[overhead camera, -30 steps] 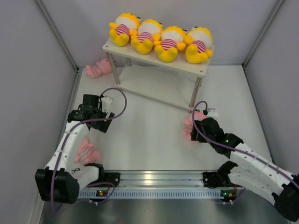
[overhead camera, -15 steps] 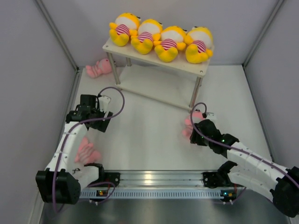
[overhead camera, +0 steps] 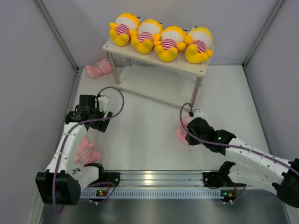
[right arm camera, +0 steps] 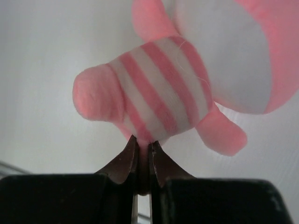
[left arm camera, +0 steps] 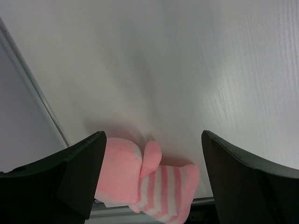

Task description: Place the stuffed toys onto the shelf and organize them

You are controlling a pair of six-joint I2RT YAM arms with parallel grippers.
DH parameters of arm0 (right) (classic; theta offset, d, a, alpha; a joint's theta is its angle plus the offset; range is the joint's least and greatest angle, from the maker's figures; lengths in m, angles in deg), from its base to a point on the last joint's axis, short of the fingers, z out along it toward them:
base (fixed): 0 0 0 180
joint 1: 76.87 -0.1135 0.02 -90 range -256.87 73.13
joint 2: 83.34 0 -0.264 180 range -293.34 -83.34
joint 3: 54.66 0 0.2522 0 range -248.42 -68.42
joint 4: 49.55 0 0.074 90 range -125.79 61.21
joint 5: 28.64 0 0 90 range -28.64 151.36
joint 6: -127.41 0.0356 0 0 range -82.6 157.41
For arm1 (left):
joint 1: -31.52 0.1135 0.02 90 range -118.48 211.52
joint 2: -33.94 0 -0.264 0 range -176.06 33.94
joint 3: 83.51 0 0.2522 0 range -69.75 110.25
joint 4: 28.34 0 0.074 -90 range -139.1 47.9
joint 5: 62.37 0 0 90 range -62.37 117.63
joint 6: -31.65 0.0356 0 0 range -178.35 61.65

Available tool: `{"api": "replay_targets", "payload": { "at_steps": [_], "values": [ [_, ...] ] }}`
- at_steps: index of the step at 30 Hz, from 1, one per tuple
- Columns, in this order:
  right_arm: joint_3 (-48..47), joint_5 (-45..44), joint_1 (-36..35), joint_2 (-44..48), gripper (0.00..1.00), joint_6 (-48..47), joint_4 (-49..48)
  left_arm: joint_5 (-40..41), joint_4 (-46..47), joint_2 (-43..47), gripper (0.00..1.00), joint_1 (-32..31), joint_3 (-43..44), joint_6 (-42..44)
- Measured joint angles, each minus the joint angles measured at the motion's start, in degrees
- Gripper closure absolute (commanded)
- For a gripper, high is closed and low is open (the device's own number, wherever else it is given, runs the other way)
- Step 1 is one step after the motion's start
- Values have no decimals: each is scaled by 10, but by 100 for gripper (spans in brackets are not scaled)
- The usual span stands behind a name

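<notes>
At the near edge of the white desk (overhead camera: 145, 135), beside the silver metal rail (overhead camera: 149, 179), the left arm arches over a pink plush doll with a pink-and-white striped belly (overhead camera: 86, 153). The arm covers part of it from above. The left gripper (overhead camera: 96, 125) stands farther in, with its black fingers (left arm camera: 84, 172) spread wide and nothing between them. Its wrist view shows that doll (left arm camera: 140, 179) low in the frame and partly cut off by the bottom edge. The fingers appear apart from it.

Toward the right and farther in, the right gripper (overhead camera: 185, 132) has its jaws pinched almost together. They are clamped on the bottom edge of a second pink plush doll (overhead camera: 179, 134). The wrist camera shows a small tuft of pink fabric caught between the dark fingertips (right arm camera: 127, 161), and the striped belly of this doll (right arm camera: 159, 93) fills the view above them. From overhead the wrist hides most of it. Whether it touches the desk I cannot tell.

At the far left corner, a third pink plush doll (overhead camera: 98, 69) lies on the desk just beside a leg of the cream wooden shelf on thin metal legs (overhead camera: 154, 58). Four yellow plush dolls (overhead camera: 170, 43) with striped bellies sit abreast on its top board, touching one another. Any lower board is hard to make out.
</notes>
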Motion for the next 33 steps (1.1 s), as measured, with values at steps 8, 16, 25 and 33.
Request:
{"api": "replay_targets", "payload": {
  "at_steps": [8, 16, 25, 33],
  "values": [
    [-173, 41, -207, -130, 100, -67, 4, 5, 0, 0, 11, 3, 0, 0],
    [-369, -43, -222, -362, 100, -145, -110, 10, 0, 2, 11, 27, 0, 0],
    [-603, -85, -134, -582, 100, -173, -207, 11, 1, 11, 11, 53, 0, 0],
    [-798, -126, -68, -765, 100, -176, -217, 9, 2, -3, 11, 53, 1, 0]
  ]
}}
